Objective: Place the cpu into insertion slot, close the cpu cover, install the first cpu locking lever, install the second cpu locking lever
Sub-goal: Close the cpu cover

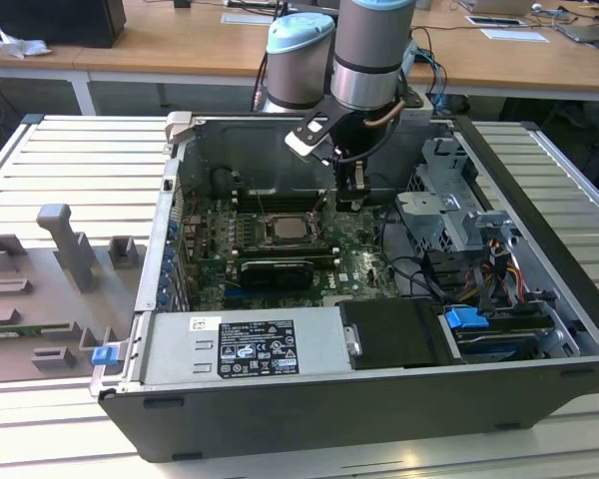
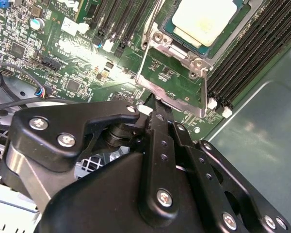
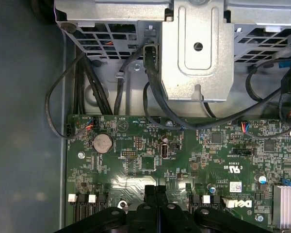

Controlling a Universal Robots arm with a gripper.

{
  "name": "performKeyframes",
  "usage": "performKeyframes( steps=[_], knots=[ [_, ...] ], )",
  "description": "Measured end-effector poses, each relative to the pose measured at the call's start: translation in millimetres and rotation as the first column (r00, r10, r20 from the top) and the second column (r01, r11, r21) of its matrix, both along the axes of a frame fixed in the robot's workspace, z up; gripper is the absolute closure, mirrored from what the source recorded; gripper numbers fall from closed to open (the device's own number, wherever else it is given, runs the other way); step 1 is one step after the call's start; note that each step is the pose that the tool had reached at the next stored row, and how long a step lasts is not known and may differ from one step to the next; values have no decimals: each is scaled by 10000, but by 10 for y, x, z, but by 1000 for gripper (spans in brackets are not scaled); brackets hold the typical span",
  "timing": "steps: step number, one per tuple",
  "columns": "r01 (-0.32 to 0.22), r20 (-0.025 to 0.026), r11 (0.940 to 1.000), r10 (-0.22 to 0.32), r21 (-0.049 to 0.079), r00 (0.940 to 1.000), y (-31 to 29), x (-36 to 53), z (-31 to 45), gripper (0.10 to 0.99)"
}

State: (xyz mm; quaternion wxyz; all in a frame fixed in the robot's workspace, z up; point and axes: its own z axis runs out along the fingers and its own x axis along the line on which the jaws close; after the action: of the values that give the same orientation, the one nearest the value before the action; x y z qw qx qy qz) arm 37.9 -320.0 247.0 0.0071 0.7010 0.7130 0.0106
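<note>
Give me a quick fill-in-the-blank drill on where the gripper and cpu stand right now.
1. The small pale silver-beige square cpu lies uncovered beside the open thin silver metal cpu cover, on the ____ circuit board.
2. In the exterior view, the black gripper hangs to the exterior view's ____ of the cpu.
3. The gripper's fingers are ____.

Missing words: green; right; shut.
</note>
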Motion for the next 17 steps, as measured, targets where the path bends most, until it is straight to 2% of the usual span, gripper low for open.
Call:
performKeyframes(
  steps=[17],
  knots=[
    [0,0,10000,0,0,10000,0,-42,0,980]
  ],
)
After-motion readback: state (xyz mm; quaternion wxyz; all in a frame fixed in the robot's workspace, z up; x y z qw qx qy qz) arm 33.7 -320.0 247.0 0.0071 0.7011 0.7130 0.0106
